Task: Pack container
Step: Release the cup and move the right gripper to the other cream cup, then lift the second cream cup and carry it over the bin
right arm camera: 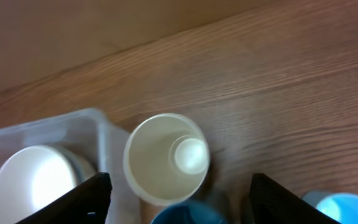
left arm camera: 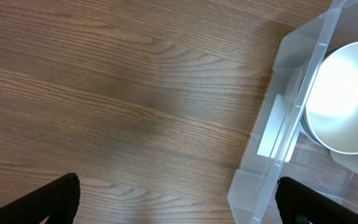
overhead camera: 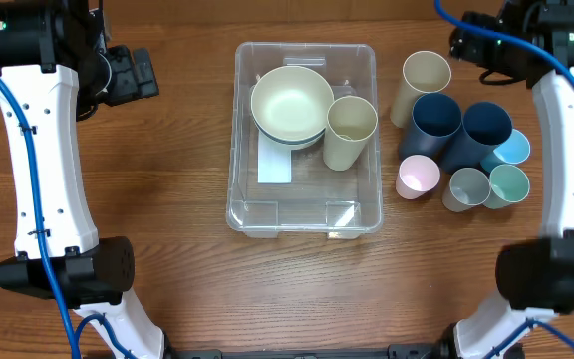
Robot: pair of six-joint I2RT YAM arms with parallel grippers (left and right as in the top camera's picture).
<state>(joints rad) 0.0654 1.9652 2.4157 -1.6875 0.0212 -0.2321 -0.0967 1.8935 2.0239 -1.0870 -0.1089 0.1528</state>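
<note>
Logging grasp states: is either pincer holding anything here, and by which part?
Nothing is held. The left pincer and right pincer are both open; the right hangs near a cream cup.

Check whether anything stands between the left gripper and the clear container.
Nothing visible does. In the left wrist view, only bare table lies between the left gripper, its fingers open, and the container wall. The cream bowl sits inside, beyond that wall.

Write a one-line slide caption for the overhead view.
Clear container holds bowls and a cream cup; more cups wait outside.
</note>
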